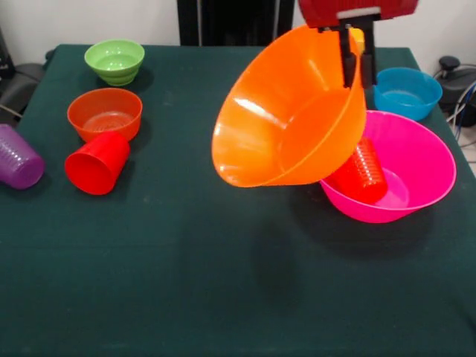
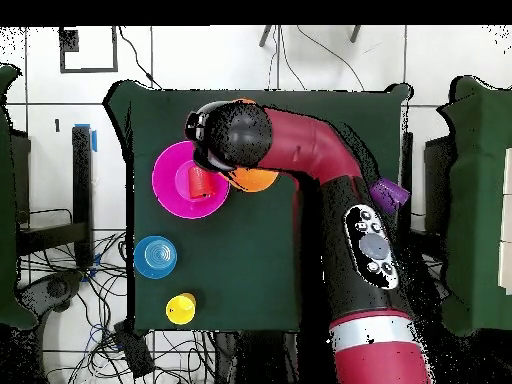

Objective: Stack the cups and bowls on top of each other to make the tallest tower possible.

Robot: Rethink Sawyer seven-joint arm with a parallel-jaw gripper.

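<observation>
My gripper [image 1: 357, 68] is shut on the rim of the large yellow-orange bowl [image 1: 286, 119] and holds it tilted in the air, its mouth facing the camera, over the left edge of the large pink bowl [image 1: 424, 160]. An orange ribbed cup [image 1: 362, 172] lies on its side inside the pink bowl. In the overhead view the arm's wrist [image 2: 230, 138] hides the gripper; the pink bowl [image 2: 170, 185], the cup in it [image 2: 203, 181] and part of the yellow-orange bowl [image 2: 256, 181] show.
A small blue bowl [image 1: 406, 92] stands behind the pink one, with a yellow cup [image 1: 358, 37] behind the gripper. At the left are a green bowl [image 1: 114, 61], a small orange bowl [image 1: 105, 113], a red cup [image 1: 97, 163] and a purple cup [image 1: 18, 157], both cups on their sides.
</observation>
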